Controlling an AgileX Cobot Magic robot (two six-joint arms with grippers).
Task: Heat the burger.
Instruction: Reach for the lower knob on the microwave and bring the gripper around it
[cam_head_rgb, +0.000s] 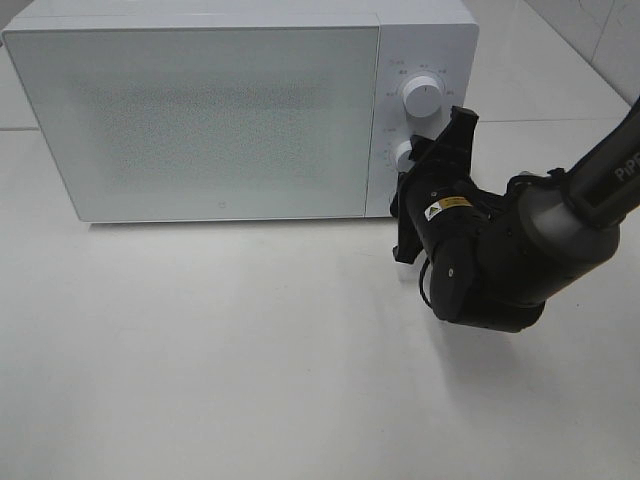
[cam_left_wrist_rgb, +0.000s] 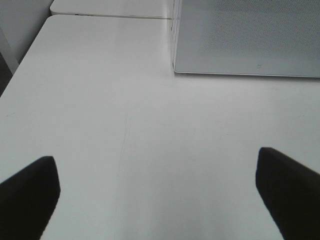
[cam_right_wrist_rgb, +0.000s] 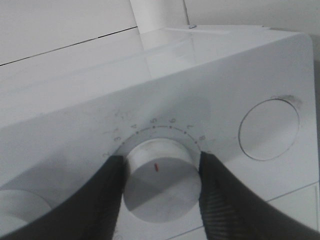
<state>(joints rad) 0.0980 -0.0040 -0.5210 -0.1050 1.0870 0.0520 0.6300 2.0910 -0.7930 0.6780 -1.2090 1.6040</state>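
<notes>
Clamped on the lower white round plastic dial of the control panel: the right gripper, a black finger pressed to each side of the knob. In the wrist view, a short red mark on the dial face and an arc of grey numerals on the panel around it. Beside the dial on the same panel, a flat round disc, seen in this view only. From the high camera, the same right gripper reaching in from the right on a bulky black arm, the lower dial half hidden by the fingers, and a second, upper white dial uncovered above it. Left gripper spread wide with nothing between its dark fingers, hovering over bare table; shown by its own wrist camera only, outside the high view. Burger in no view; cannot tell whether behind the frosted grey door of the boxy white microwave, shut and too cloudy to see through. Underneath everything, a smooth matte white table, with a seam to a second slab behind. Pale tiled wall at the far right.
</notes>
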